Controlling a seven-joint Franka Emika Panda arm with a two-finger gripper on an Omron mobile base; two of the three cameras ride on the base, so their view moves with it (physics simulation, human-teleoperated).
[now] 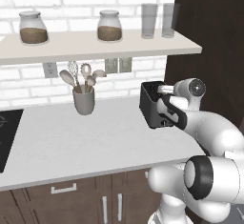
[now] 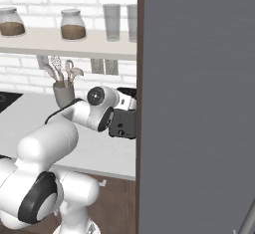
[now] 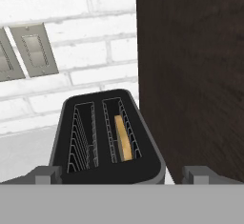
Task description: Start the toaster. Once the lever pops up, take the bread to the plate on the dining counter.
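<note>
While I hover at the worktop's far right end, this is what sits around my fingers:
Dark panel: a tall dark wood wall [image 3: 190,75] rises just beyond my right finger, close beside the toaster.
Brick wall: white brick [image 3: 71,37] stands behind the toaster, with grey outlet plates [image 3: 32,50] up and to the left of my fingers.
Worktop: the pale grey worktop [image 1: 86,137] runs off to my left and carries the toaster.
Shelf: a pale shelf [image 1: 95,46] hangs above, holding two jars [image 1: 109,26] and two glasses [image 1: 148,21].
Toaster: the black toaster [image 3: 107,147] stands directly ahead of my fingers, between them, its two slots facing me.
Utensil cup: a grey cup of spoons and a whisk [image 1: 84,99] stands well off to my left on the worktop.
Bread: the slice [image 3: 124,139] sits low inside the slot nearer my right finger, its tan edge showing.
Gripper: my gripper [image 3: 121,173] hangs just short of the toaster's near edge, touching nothing.
Fingers: my fingertips [image 3: 44,174] are spread wide apart, empty, one at each side of the toaster's near end.
Lever: I cannot make it out from here.
</note>
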